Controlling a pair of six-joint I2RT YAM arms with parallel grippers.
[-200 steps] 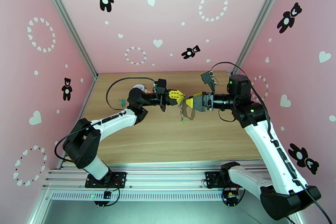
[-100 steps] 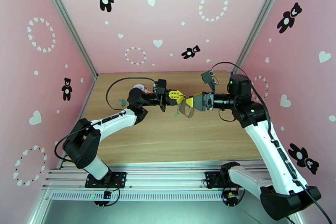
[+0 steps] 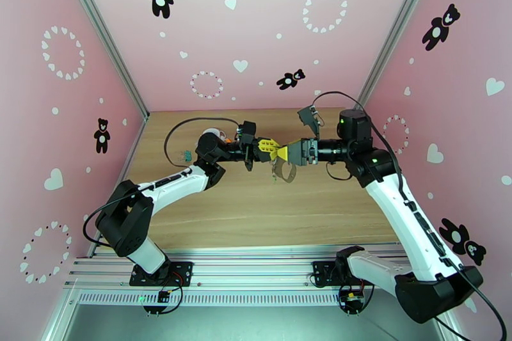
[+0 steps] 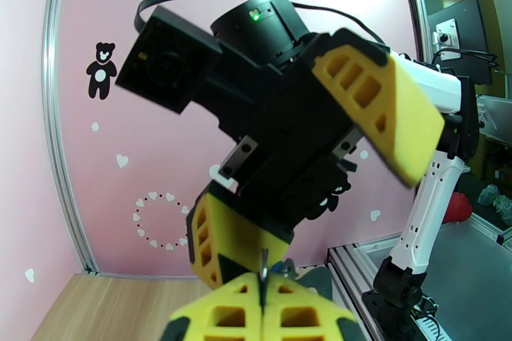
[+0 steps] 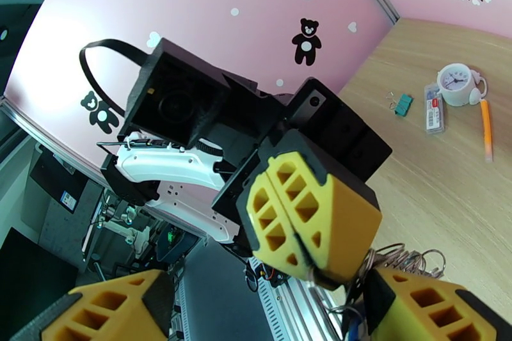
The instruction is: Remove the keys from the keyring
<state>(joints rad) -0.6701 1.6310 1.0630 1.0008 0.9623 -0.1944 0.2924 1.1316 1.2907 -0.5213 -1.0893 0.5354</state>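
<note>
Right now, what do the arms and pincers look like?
Left arm and right arm: white links, black joints, black cables. Left pincer and right pincer: black bodies, yellow fingers with triangular cut-outs.

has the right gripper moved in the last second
Yes. The right gripper has shifted left, its wrist now nearer under the black bear sticker on the back wall, closing on the left gripper.

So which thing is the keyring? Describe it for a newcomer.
Above the middle of the table, the left gripper and right gripper meet tip to tip. The keyring is the dark strap loop dangling just under them; unlike the small items lying far left, it hangs in the air.
</note>
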